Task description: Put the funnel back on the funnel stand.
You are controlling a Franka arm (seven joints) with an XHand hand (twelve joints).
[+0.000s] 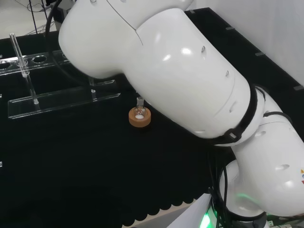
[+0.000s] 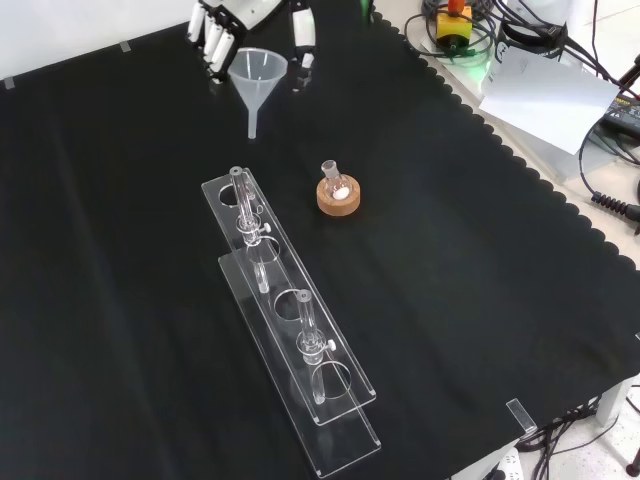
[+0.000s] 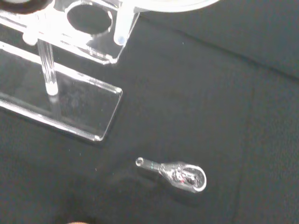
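In the front view the clear plastic funnel [image 2: 258,73] hangs upright near the top of the cloth, its stem pointing down. The black and white hand [image 2: 222,25] reaches in from the top edge, with its fingers [image 2: 303,38] curled on either side of the funnel's cone. The clear funnel stand [image 2: 290,330], a long two-tier rack with round holes, lies diagonally across the middle of the cloth, nearer the camera than the funnel. In the wrist view the funnel's stem [image 3: 123,24] sits close to one end of the stand [image 3: 70,95]. The head view has the stand [image 1: 61,100] at left.
A small clear flask on a cork ring [image 2: 338,194] stands to the right of the stand's far end, also seen as the cork ring [image 1: 139,117] in the head view. The arm's white links [image 1: 180,71] bulk large at the head view's right. Cables and gear lie beyond the cloth's scalloped edge [image 2: 520,160].
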